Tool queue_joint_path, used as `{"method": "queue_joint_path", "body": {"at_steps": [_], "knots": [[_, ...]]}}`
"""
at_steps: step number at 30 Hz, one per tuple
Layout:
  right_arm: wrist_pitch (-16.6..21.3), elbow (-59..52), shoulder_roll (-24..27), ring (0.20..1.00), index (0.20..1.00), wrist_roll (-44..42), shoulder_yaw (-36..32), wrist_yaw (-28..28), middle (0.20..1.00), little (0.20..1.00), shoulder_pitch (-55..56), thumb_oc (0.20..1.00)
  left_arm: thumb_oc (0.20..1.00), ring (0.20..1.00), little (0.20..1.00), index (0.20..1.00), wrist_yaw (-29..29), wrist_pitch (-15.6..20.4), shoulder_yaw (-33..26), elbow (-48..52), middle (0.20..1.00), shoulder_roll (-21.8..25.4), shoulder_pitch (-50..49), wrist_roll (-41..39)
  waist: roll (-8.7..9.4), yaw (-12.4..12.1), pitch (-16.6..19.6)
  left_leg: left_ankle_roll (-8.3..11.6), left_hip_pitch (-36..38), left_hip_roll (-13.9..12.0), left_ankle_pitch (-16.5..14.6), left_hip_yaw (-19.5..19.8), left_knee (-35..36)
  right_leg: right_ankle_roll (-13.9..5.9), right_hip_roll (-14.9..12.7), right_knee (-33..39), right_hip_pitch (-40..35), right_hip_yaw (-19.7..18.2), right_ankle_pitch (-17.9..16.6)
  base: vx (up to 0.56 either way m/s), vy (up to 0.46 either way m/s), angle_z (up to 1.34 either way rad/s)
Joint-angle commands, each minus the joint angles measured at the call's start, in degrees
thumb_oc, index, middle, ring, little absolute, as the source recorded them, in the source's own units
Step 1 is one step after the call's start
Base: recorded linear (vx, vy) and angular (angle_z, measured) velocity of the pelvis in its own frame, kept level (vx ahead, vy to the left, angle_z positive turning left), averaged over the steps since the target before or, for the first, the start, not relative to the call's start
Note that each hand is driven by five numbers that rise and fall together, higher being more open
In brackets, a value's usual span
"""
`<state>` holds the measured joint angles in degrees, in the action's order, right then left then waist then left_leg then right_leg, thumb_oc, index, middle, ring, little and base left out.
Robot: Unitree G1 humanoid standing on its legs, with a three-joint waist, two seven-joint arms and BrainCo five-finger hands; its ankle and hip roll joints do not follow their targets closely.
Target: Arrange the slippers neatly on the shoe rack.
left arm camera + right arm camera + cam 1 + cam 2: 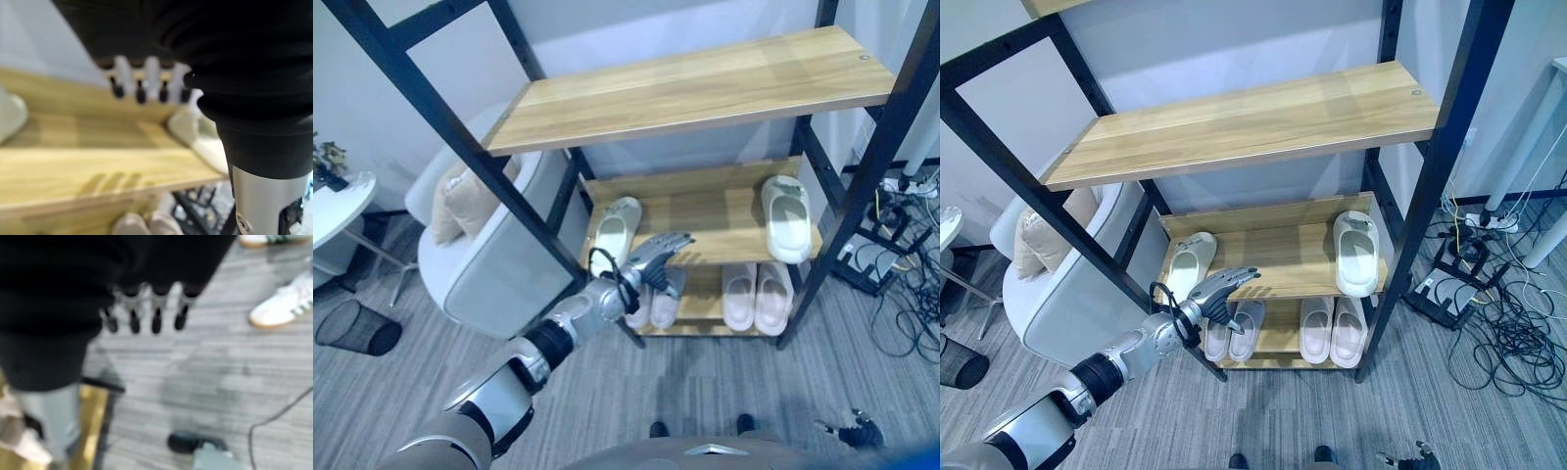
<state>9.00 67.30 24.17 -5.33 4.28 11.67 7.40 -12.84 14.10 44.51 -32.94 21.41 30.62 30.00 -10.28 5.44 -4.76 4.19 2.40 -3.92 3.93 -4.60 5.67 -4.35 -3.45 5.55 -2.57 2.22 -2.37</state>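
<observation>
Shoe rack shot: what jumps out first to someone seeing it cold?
The tall black-framed shoe rack with wooden shelves. On its middle shelf, two pale slippers lie far apart, one at the left end and one at the right end, while two pairs sit on the bottom shelf. The left hand, fingers straight, is out in front of the middle shelf near the left slipper.

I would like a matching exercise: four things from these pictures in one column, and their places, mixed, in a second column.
Things:
1. left slipper
2. right slipper
3. left hand
4. white sneaker

Places:
A. on the grey floor
B. right end of the middle shelf
C. before the middle shelf's front edge, fingers straight
D. left end of the middle shelf

Pairs: 1-D, 2-B, 3-C, 4-A
</observation>
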Motion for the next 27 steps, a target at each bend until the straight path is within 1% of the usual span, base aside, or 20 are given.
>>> {"method": "queue_joint_path", "body": {"at_steps": [1,2,4,6,9,13,14,19,24,25,26,27], "knots": [[1.0,0.2,0.1,1.0,1.0,0.0,2.1,1.2,1.0,1.0,-1.3,1.0,1.0,1.0,1.0,1.0,-4.6,-0.9,-2.6,-3.2,1.0,1.3,6.3,1.1,4.26,0.2,-1.0,-1.35,-0.8,3.5,-4.4,3.8,-0.7,-4.42,-4.8,-1.7,0.8,1.2,1.5,0.0,0.0,0.0],[1.0,0.2,0.1,1.0,1.0,0.0,2.1,1.2,1.0,1.0,-1.3,1.0,1.0,1.0,1.0,1.0,-4.7,-0.9,-2.6,-3.2,1.0,1.3,6.3,1.1,4.24,0.2,-0.9,-1.36,-0.8,3.5,-4.4,3.8,-0.7,-4.43,-4.8,-1.8,0.8,1.2,1.6,-0.03,0.015,-0.04],[1.1,-0.1,0.2,1.0,1.0,0.1,2.2,1.3,1.0,1.0,-1.3,1.0,1.0,1.0,1.0,1.0,-5.6,-1.9,-3.7,-4.7,1.0,1.2,6.9,1.2,4.17,0.2,-1.2,-1.4,-1.3,3.6,-4.4,3.8,-0.7,-4.48,-4.9,-1.7,1.4,1.1,1.4,-0.02,0.008,-0.1],[1.2,-0.8,0.1,1.0,1.0,0.3,2.5,1.2,1.0,1.0,-1.4,1.0,1.0,1.0,1.0,1.0,-7.1,-3.9,-5.0,-7.6,1.0,1.0,8.7,2.8,4.06,0.3,-1.8,-1.44,-2.0,3.8,-4.2,3.7,-0.7,-4.55,-5.0,-1.8,2.2,1.0,1.2,-0.04,0.006,-0.15],[1.2,-1.2,0.1,1.0,1.0,0.3,3.0,1.3,1.0,1.0,-1.9,1.0,1.0,1.0,1.0,1.0,-8.4,-5.0,-6.2,-8.6,1.0,1.0,10.1,2.6,3.87,0.4,-2.3,-1.46,-2.6,3.9,-4.0,3.7,-0.7,-4.56,-5.2,-1.9,2.8,0.9,1.1,-0.04,0.006,-0.02],[1.4,-1.6,0.2,1.0,1.0,0.2,3.3,1.2,1.0,1.0,-2.0,1.0,1.0,1.0,1.0,1.0,-9.0,-5.3,-6.6,-8.7,1.0,1.3,11.3,2.7,3.75,0.5,-2.7,-1.48,-3.0,3.9,-3.8,3.7,-0.7,-4.55,-5.1,-2.2,3.4,0.8,1.1,-0.02,0.001,0.0],[1.4,-1.7,0.3,1.0,1.0,0.1,3.6,1.1,1.0,1.0,-2.0,1.0,1.0,1.0,1.0,1.0,-9.3,-5.8,-6.7,-9.6,1.0,1.4,12.1,2.6,3.84,0.5,-2.9,-1.48,-2.8,3.9,-4.3,3.6,-0.7,-4.57,-5.1,-2.1,3.3,0.8,1.4,0.0,0.0,0.0],[1.7,-2.1,0.5,1.0,1.0,0.2,4.3,1.2,1.0,1.0,-2.2,1.0,1.0,1.0,1.0,1.0,-10.7,-6.6,-7.6,-13.1,1.0,1.8,14.6,1.4,4.21,0.8,-3.2,-1.49,-3.0,3.7,-4.2,3.5,-0.7,-4.59,-4.9,-2.3,3.7,0.6,1.4,0.0,-0.003,-0.01],[1.9,-2.4,0.7,1.0,1.0,0.3,4.9,1.2,1.0,1.0,-3.1,1.0,1.0,1.0,1.0,1.0,-11.5,-6.7,-7.0,-14.4,1.0,2.7,17.5,0.9,4.63,0.9,-3.9,-1.48,-3.8,3.4,-4.0,3.3,-0.7,-4.62,-4.6,-2.5,4.9,0.2,1.2,-0.02,0.0,0.0],[2.2,-2.8,1.3,1.0,1.0,0.0,5.2,1.3,1.0,1.0,-3.8,1.0,1.0,1.0,1.0,1.0,-11.1,-6.3,-4.5,-12.7,1.0,4.5,20.8,2.7,4.88,0.9,-4.7,-1.53,-5.2,3.4,-3.5,3.3,-0.7,-4.74,-4.5,-2.8,6.4,-0.1,0.9,-0.07,0.002,-0.03],[2.2,-2.8,1.3,1.0,1.0,0.0,5.2,1.3,1.0,1.0,-3.8,1.0,1.0,1.0,1.0,1.0,-11.1,-6.3,-4.5,-12.7,1.0,4.6,20.9,2.7,4.9,0.9,-4.7,-1.53,-5.3,3.4,-3.5,3.3,-0.7,-4.74,-4.5,-2.8,6.6,-0.1,0.9,-0.15,0.001,-0.02],[2.4,-2.8,1.1,1.0,1.0,-0.4,5.3,1.4,1.0,1.0,-4.0,1.0,1.0,1.0,1.0,1.0,-11.2,-6.2,-3.8,-10.7,1.0,5.8,22.8,2.9,5.13,0.8,-5.4,-1.54,-6.8,3.3,-2.9,3.3,-0.7,-4.77,-4.4,-3.1,8.1,-0.1,0.6,-0.11,-0.005,-0.03]]}}
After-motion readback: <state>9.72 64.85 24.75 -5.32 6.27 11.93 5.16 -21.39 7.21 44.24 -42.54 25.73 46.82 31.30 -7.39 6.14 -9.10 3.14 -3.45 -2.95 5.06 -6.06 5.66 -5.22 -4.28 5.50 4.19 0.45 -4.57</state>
